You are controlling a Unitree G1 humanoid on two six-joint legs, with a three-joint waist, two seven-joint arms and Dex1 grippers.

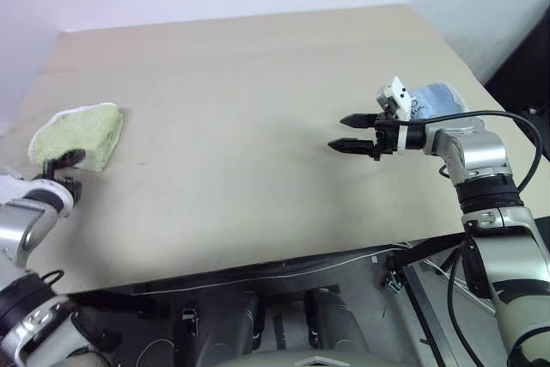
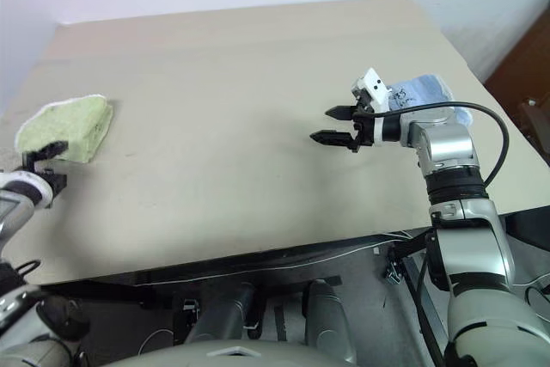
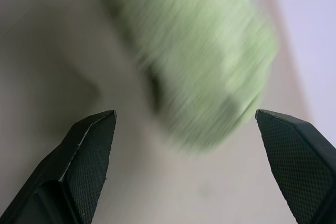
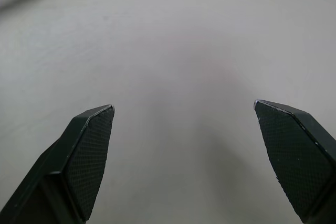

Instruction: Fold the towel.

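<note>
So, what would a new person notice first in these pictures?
Probably the folded yellow-green towel at the table's left edge, with the left gripper just in front of it, jaws open and holding nothing. Then the right gripper, jaws also open, hanging over the bare tabletop, with a light blue cloth behind it near the right edge.

Even soft diffuse light, bright pale table (image 1: 258, 109) with no glare, faint soft shadows only, towel (image 3: 205, 56) streaked with motion blur in left wrist view, right wrist view sharp on fingers (image 4: 86, 156), head views slightly soft, mild cool cast
</note>
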